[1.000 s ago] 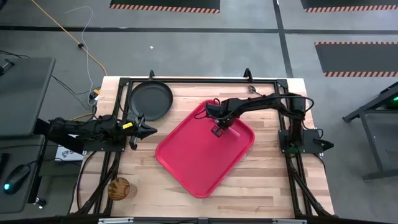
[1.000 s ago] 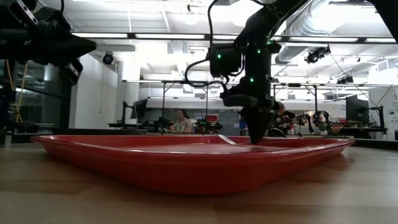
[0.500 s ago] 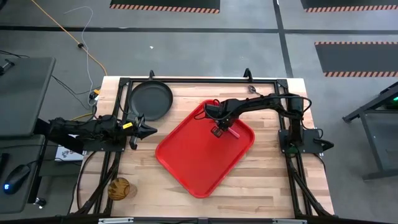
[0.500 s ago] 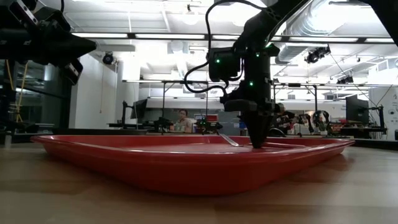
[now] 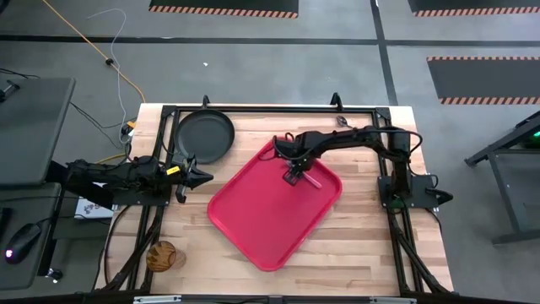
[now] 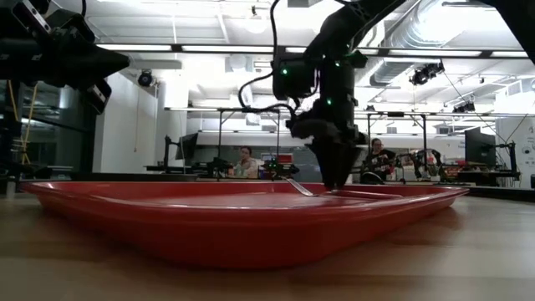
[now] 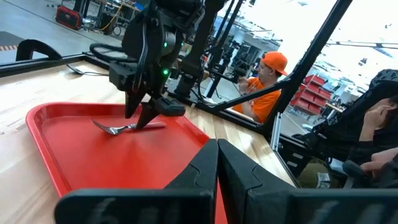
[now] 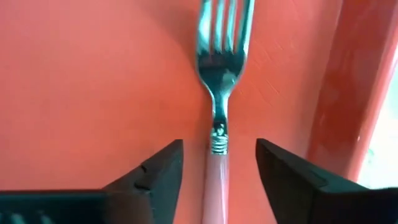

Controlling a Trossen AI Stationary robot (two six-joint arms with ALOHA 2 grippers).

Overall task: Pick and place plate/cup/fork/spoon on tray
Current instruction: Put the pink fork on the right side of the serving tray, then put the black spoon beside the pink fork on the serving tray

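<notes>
The red tray [image 5: 261,219] lies tilted in the middle of the table. On its far right part lies the fork [image 5: 310,178], silvery tines [image 8: 221,37] and pink handle [image 8: 214,180] flat on the tray floor. My right gripper [image 5: 294,175] points down over the fork, open, one finger on either side of the handle just behind the neck, with a gap on both sides [image 8: 219,149]. My left gripper [image 5: 202,177] waits shut at the table's left. The dark plate [image 5: 204,137] rests at the far left, the amber cup [image 5: 162,256] at the near left, the spoon [image 5: 342,121] by the far edge.
Black frame rails run along the table's far edge and both sides. People sit in the room beyond the table, seen in the left wrist view [image 7: 264,81]. Bare wood shows to the right of the tray and along the near edge.
My right gripper has opened and let go of the fork, which now lies flat on the tray floor. The gripper has shifted a little toward the table's left, and the tray has slid slightly leftward with it.
</notes>
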